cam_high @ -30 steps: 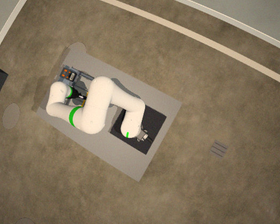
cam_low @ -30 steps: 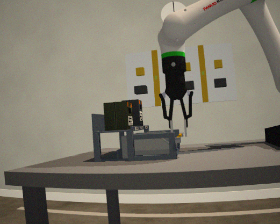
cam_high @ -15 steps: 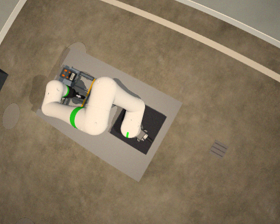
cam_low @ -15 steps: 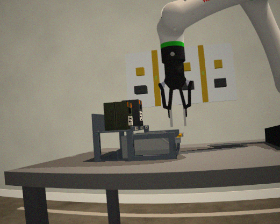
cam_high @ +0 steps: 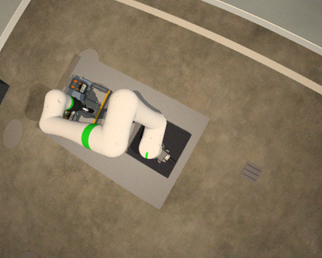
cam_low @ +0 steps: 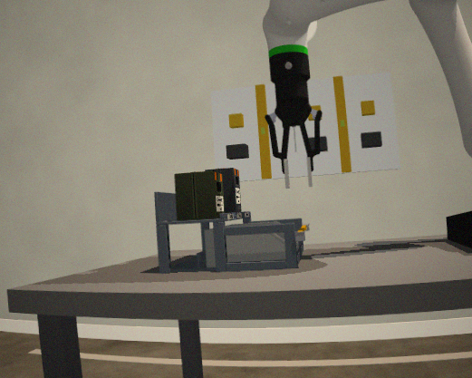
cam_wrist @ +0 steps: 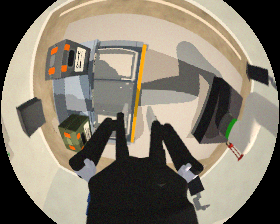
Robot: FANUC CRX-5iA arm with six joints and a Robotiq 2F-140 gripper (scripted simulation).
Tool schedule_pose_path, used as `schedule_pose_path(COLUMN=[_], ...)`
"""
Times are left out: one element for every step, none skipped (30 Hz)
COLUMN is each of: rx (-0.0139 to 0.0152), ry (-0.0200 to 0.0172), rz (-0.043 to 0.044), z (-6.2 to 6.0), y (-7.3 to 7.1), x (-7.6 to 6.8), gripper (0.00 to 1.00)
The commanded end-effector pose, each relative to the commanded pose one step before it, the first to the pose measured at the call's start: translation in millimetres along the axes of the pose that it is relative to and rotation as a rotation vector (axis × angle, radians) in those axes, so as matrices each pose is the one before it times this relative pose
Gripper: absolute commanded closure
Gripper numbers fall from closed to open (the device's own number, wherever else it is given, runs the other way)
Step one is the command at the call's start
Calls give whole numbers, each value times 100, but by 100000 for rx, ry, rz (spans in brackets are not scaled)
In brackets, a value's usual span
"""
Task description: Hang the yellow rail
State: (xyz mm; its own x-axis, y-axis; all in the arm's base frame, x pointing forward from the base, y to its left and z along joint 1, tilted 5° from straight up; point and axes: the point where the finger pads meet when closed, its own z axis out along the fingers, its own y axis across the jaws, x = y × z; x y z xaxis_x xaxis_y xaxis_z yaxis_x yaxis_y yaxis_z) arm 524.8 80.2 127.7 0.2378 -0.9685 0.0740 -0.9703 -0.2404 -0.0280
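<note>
The yellow rail lies along the front edge of the grey bin frame. In the side view only its end shows, at the frame's right top corner. In the wrist view the rail runs straight along the bin's edge, below my fingers. The hooks and their end plates are too small to make out. My gripper hangs well above the frame, apart from the rail. Its fingers stand partly apart with nothing between them, which also shows in the wrist view.
Dark boxes with orange marks stand on a grey shelf behind the bin. A black block sits at the table's right. The arm's base plate is at the other end of the table from the fixture. A white panel with yellow bars hangs on the wall.
</note>
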Motion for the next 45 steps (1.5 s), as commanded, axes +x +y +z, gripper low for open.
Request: schedule_pose_path(rx=[-56, 0, 0, 0, 0, 0, 0, 0, 0, 0, 0, 0, 0, 0, 0, 0, 0, 0, 0, 0, 0, 0, 0, 0, 0, 0, 0, 0, 0, 0, 0, 0, 0, 0, 0, 0, 0, 0, 0, 0, 0, 0, 0, 0, 0], ry=[-21, 0, 0, 0, 0, 0, 0, 0, 0, 0, 0, 0, 0, 0, 0, 0, 0, 0, 0, 0, 0, 0, 0, 0, 0, 0, 0, 0, 0, 0, 0, 0, 0, 0, 0, 0, 0, 0, 0, 0, 0, 0, 0, 0, 0], rz=[-2, 0, 0, 0, 0, 0, 0, 0, 0, 0, 0, 0, 0, 0, 0, 0, 0, 0, 0, 0, 0, 0, 0, 0, 0, 0, 0, 0, 0, 0, 0, 0, 0, 0, 0, 0, 0, 0, 0, 0, 0, 0, 0, 0, 0], z=[-114, 0, 0, 0, 0, 0, 0, 0, 199, 199, 199, 199, 199, 0, 0, 0, 0, 0, 0, 0, 0, 0, 0, 0, 0, 100, 100, 100, 100, 100, 0, 0, 0, 0, 0, 0, 0, 0, 0, 0, 0, 0, 50, 50, 50], y=[-11, 0, 0, 0, 0, 0, 0, 0, 0, 0, 0, 0, 0, 0, 0, 0, 0, 0, 0, 0, 0, 0, 0, 0, 0, 0, 0, 0, 0, 0, 0, 0, 0, 0, 0, 0, 0, 0, 0, 0, 0, 0, 0, 0, 0], x=[-19, 0, 0, 0, 0, 0, 0, 0, 0, 0, 0, 0, 0, 0, 0, 0, 0, 0, 0, 0, 0, 0, 0, 0, 0, 0, 0, 0, 0, 0, 0, 0, 0, 0, 0, 0, 0, 0, 0, 0, 0, 0, 0, 0, 0], gripper=[70, 70, 70, 70, 70, 70, 70, 70, 70, 70, 70, 70, 70, 70, 70, 70, 70, 70, 70, 70, 70, 70, 70, 70, 70, 70, 70, 70, 70, 70, 70, 70, 70, 70, 70, 70, 70, 70, 70, 70, 70, 70, 70, 70, 70])
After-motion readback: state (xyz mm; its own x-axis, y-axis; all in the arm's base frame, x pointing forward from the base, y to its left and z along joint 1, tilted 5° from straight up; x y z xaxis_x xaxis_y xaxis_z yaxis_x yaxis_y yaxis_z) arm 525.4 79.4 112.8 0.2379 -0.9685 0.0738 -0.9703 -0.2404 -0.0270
